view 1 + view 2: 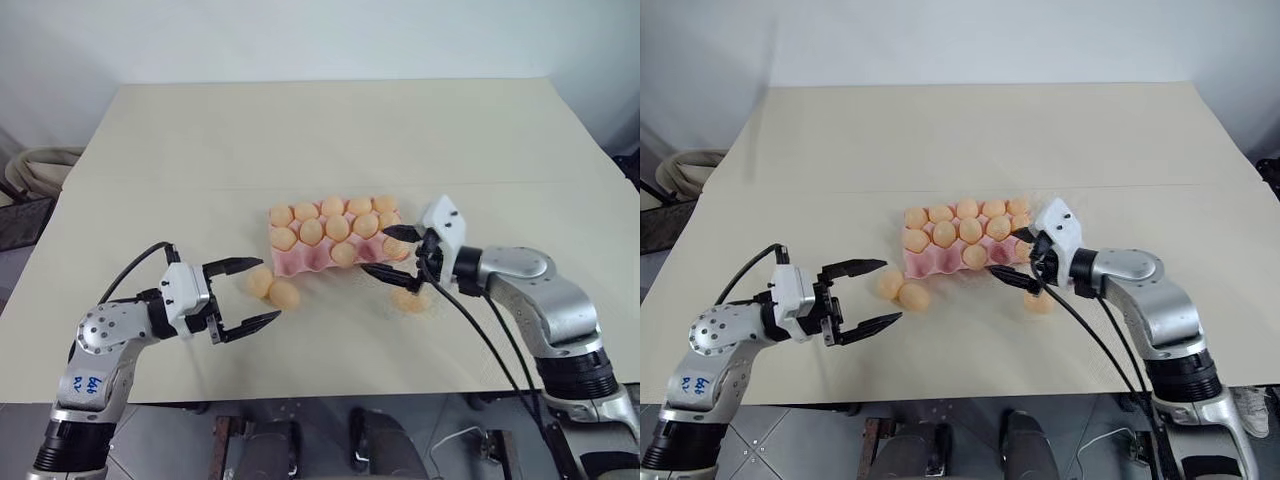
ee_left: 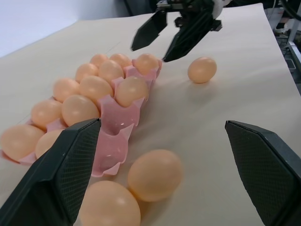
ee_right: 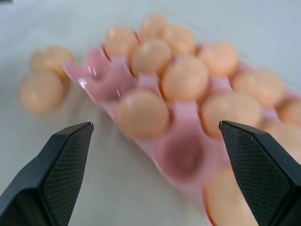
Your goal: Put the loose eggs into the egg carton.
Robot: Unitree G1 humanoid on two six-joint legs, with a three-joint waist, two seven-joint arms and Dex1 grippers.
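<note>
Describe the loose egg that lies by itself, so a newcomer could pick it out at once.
Find the pink egg carton in the middle of the table. Off its right end, below the open right gripper, one egg lies alone. The other two loose eggs touch each other at the carton's left end.

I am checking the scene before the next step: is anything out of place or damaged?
No damage shows. Three loose eggs lie outside the egg carton: two touching near its left end, one below the right end effector. Some front-row cups are empty.
</note>
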